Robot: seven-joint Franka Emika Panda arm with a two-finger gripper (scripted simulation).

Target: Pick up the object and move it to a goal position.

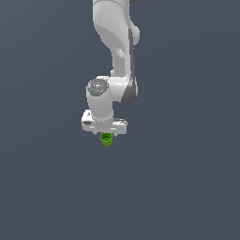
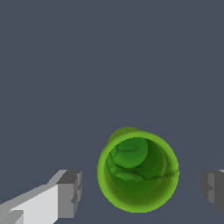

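The object is a small bright green cup (image 1: 107, 139) standing upright with its round rim up, just below the white hand of the arm in the exterior view. From the wrist view I look straight down into the hollow cup (image 2: 138, 171). My gripper (image 2: 142, 186) is open, with one grey fingertip (image 2: 70, 193) on one side of the cup and the other fingertip (image 2: 213, 187) on the opposite side. Both pads stand apart from the cup's wall. In the exterior view the gripper (image 1: 106, 134) sits directly over the cup and only the tips of its fingers show below the hand.
A plain dark grey-blue surface (image 1: 178, 187) fills both views. The white arm (image 1: 117, 42) rises above the hand toward the top of the exterior view.
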